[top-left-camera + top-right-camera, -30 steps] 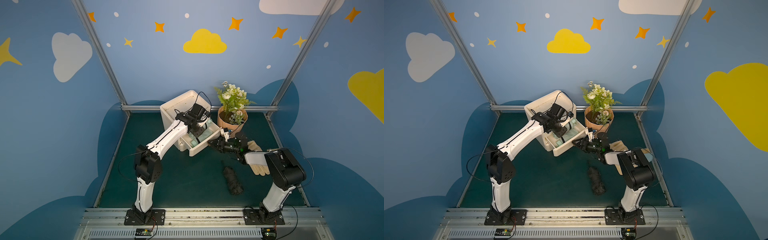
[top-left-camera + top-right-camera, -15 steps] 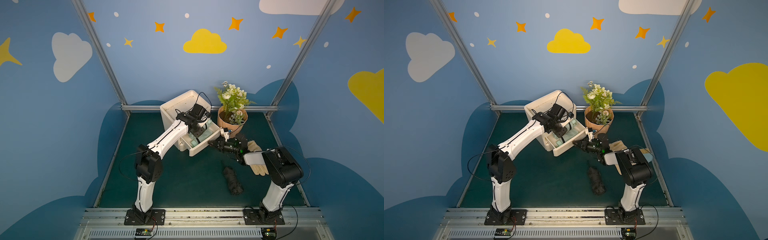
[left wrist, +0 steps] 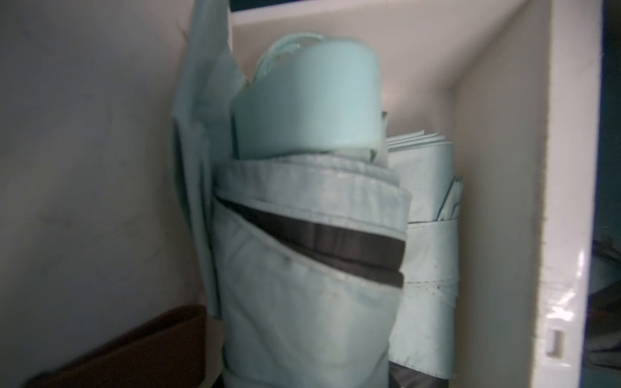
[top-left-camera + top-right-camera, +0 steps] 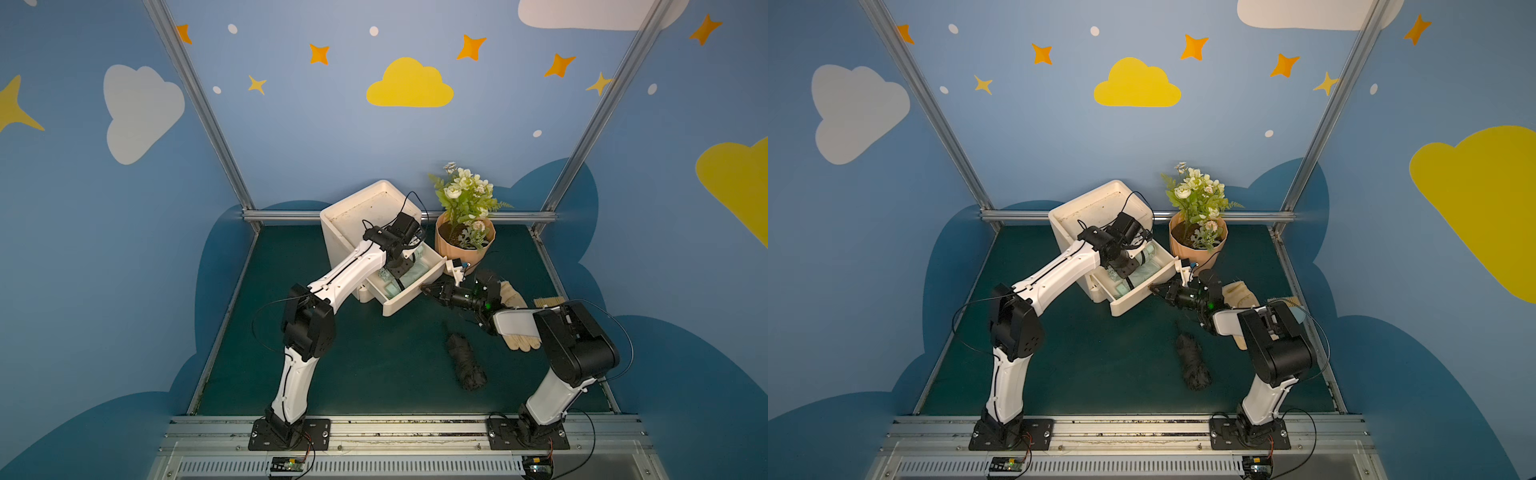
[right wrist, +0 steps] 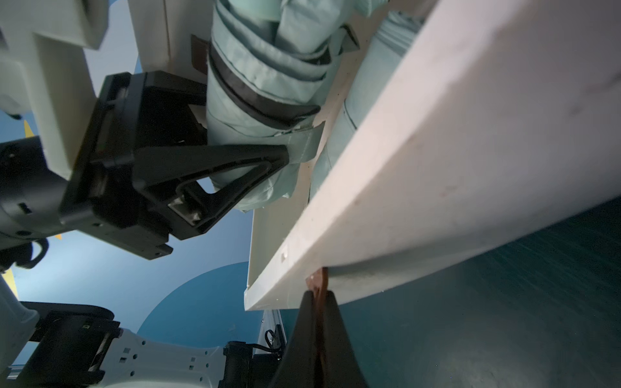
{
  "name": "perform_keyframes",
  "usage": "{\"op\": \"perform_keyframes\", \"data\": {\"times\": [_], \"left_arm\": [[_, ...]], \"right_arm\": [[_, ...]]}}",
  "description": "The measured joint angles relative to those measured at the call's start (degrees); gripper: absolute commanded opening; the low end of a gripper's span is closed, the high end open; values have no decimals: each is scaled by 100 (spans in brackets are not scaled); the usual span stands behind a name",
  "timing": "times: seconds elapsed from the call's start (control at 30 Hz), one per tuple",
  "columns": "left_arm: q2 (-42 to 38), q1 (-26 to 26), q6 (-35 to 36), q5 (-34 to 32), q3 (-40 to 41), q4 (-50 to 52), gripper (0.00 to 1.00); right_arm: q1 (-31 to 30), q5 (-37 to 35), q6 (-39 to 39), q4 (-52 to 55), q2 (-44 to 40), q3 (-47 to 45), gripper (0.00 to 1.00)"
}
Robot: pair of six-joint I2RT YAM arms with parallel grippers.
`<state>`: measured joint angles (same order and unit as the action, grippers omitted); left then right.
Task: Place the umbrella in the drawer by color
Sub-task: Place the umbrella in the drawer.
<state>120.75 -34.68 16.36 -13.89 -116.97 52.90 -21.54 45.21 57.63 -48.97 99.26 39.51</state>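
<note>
in the right wrist view the mint umbrella (image 5: pixel 262 67) lies in the open drawer (image 5: pixel 437 151), long axis near-left to far-right, inside the left gripper (image 5: pixel 242 107) (grip i cannot tell), while the right gripper (image 5: pixel 317 297) pinches the drawer's brown tab (image 5: pixel 317 280).

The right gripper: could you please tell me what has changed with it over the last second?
The right gripper has closed on the brown pull tab at the drawer front. The left gripper remains in the drawer at the mint umbrella; the black umbrella and the plant pot have not moved.
</note>
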Motion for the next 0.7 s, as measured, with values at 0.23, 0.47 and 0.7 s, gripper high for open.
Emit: {"op": "perform_keyframes", "data": {"times": [0.23,0.47,0.7], "left_arm": [[0,0,-13,-31,-225,74,61],[-15,-22,-26,-31,-240,116,68],[-212,20,-177,219,-417,227,74]], "right_arm": [[-17,-13,-105,129,0,48,0],[-22,-13,-118,177,0,66,0],[-55,46,-240,501,2,227,7]]}}
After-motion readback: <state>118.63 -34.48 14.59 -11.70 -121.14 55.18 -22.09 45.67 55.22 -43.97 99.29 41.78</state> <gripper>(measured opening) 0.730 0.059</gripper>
